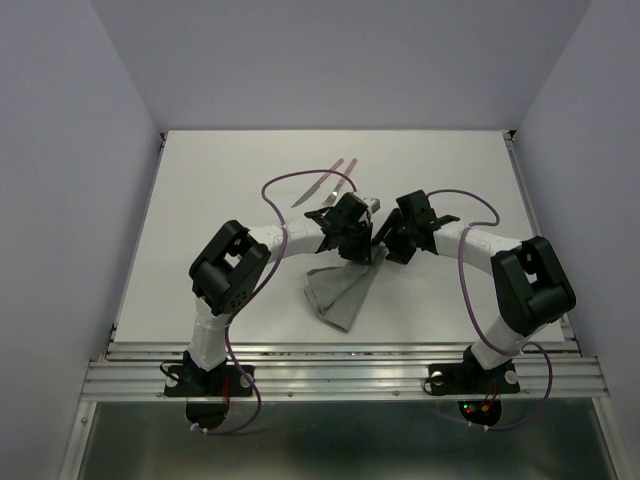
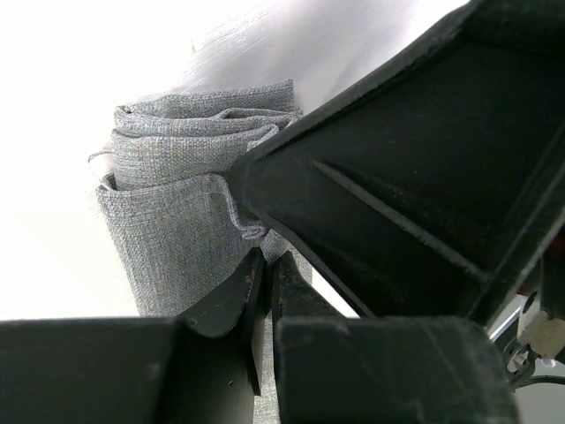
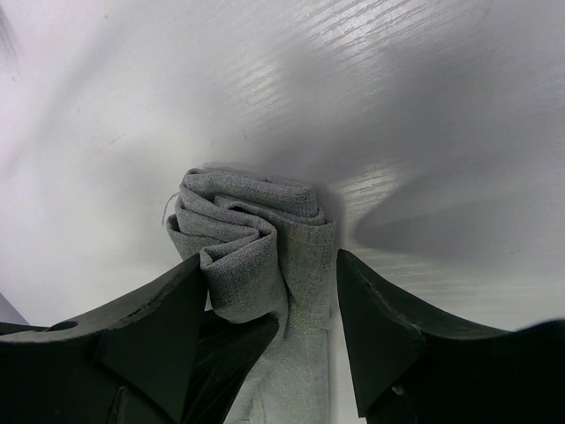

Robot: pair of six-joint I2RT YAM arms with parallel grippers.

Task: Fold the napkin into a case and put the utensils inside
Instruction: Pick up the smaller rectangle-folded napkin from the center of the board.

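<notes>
White table seen from above, w/ 2 robot arms bolted at its near edge: 1 left arm, 1 right arm. 1 grey napkin lay near the table's centre, a little toward the near edge. It was bunched at its far end and spread wider toward the near edge, not a flat case. Both tools met at its far end.

Left tool: its 2 fingers were nearly together, clamped on a fold of the napkin, w/ a thin strip of grey cloth showing btwn them in the left wrist view.

Right tool: its 2 fingers stood apart, 1 on each side of the napkin's rolled end, not gripping.

Toward the table's far edge, left of centre, lay 1 knife & 1 fork, 2 items total. They were just beside each other and apart from the napkin, w/ pinkish handles toward the far edge.
</notes>
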